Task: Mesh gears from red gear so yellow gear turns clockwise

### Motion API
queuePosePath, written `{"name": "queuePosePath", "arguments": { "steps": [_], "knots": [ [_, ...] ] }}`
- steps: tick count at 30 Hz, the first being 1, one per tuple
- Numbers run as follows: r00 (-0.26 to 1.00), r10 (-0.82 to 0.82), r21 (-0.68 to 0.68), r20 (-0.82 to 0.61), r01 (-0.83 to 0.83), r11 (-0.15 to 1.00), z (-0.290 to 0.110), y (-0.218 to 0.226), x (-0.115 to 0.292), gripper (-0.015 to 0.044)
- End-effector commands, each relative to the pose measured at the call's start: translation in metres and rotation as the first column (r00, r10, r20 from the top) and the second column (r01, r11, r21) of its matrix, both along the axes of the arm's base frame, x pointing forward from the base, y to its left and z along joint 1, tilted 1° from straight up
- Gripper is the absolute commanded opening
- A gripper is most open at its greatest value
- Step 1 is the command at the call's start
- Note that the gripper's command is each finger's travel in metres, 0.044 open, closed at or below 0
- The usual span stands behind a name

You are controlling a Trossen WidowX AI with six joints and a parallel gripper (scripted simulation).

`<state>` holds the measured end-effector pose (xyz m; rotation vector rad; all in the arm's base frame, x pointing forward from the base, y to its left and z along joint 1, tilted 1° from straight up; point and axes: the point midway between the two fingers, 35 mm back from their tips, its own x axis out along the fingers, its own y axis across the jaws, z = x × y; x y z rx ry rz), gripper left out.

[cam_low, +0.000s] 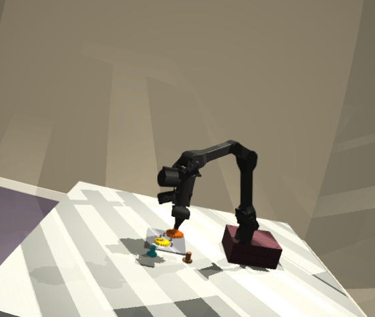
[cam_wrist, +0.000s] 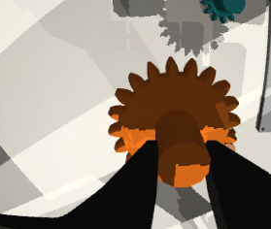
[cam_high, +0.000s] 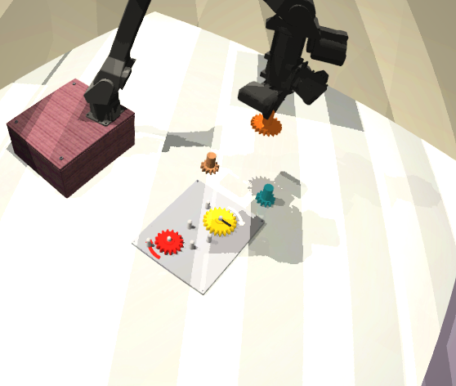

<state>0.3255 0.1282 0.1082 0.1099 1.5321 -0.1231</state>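
Observation:
My gripper [cam_high: 269,114] [cam_low: 176,229] [cam_wrist: 181,149] is shut on the hub of the large orange gear [cam_high: 266,125] [cam_low: 174,234] [cam_wrist: 177,97] and holds it in the air above the table. The grey board [cam_high: 203,273] [cam_low: 179,248] bears the red gear [cam_high: 169,244] near one side and the yellow gear [cam_high: 216,226] [cam_low: 161,242] with its black stripe. Five bare pegs stand on the board, among them one peg [cam_high: 190,224] between the two gears. A small teal gear [cam_high: 266,195] [cam_low: 152,251] [cam_wrist: 225,7] and a small brown gear [cam_high: 210,163] [cam_low: 187,257] stand upright on the table.
The arm's base stands on a dark red wooden block [cam_high: 70,128] [cam_low: 253,246]. The teal gear is beside the board's corner near the yellow gear, and the brown gear is beyond the board's far corner in the top view. Shadows and light stripes cross the table.

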Motion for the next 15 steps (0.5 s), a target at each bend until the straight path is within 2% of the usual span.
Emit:
{"name": "queuePosePath", "arguments": {
  "steps": [1,15],
  "knots": [
    [1.0,0.007,0.001,0.009,-0.007,1.0,0.012,0.0,0.0,0.0],
    [1.0,0.008,-0.001,0.009,-0.008,1.0,0.004,-0.027,0.006,0.0]
  ]
}}
